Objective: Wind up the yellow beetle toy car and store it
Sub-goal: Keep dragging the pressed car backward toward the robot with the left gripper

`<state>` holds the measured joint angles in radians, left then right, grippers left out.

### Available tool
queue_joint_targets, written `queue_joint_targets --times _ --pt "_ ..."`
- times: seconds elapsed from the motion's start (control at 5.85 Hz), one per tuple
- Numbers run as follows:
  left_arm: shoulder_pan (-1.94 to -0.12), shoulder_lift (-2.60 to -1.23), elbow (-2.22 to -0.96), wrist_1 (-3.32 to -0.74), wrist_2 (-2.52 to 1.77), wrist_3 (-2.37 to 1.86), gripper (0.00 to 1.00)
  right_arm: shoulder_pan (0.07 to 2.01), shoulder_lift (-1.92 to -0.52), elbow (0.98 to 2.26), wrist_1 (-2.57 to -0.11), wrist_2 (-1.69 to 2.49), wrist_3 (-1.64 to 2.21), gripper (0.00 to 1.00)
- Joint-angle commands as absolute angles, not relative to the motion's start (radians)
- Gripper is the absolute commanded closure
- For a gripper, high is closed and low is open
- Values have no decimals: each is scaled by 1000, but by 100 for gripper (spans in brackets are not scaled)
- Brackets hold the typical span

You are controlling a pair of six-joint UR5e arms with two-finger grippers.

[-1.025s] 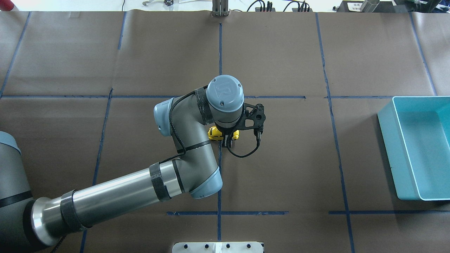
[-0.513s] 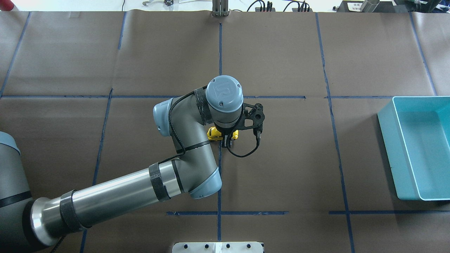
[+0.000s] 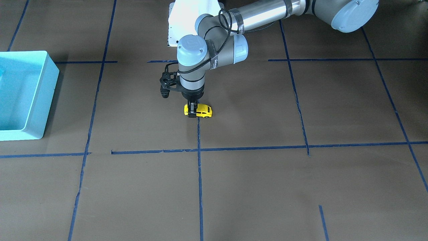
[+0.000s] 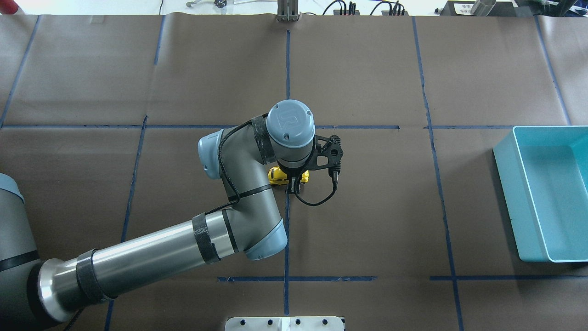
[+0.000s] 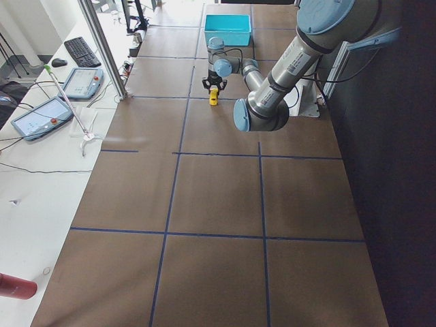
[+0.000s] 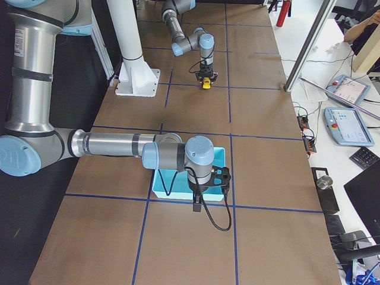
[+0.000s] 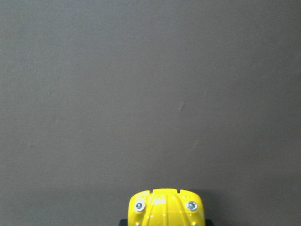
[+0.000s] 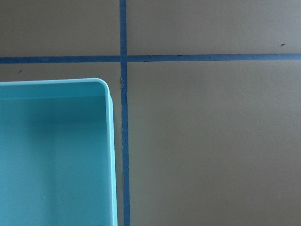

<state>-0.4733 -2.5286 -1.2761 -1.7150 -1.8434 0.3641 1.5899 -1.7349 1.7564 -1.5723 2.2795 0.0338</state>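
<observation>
The counter is brown paper ruled into squares by blue tape lines, and the yellow beetle toy car stands on its wheels near the middle, beside one of those lines. My left fingers come straight down and are clamped across its front end. I judge I hold it low like this so the wheels press on the paper and a drag can load the spring. My wrist view shows only its yellow nose poking out ahead. The turquoise bin waits well apart. My right fingers hang by its corner, likely ready for storing, but I cannot tell whether they are apart or together
</observation>
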Motion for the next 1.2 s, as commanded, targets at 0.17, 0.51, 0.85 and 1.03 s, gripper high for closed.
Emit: queue_joint_targets --times 0.17,0.51,0.85,1.03 --pt "-476 -2510 -1292 -1715 -1845 367 97 1589 -1735 1756 -1572 2279 34 0" --pt "-479 -2502 -1301 -1715 -1851 367 97 1591 -1735 1756 -1572 2279 34 0" --pt "-483 -2488 -1315 -1715 -1859 367 97 1589 -1735 1755 -1572 2279 34 0" --pt "-483 -2477 -1321 -1715 -1859 368 97 1589 -1735 1755 -1572 2279 32 0"
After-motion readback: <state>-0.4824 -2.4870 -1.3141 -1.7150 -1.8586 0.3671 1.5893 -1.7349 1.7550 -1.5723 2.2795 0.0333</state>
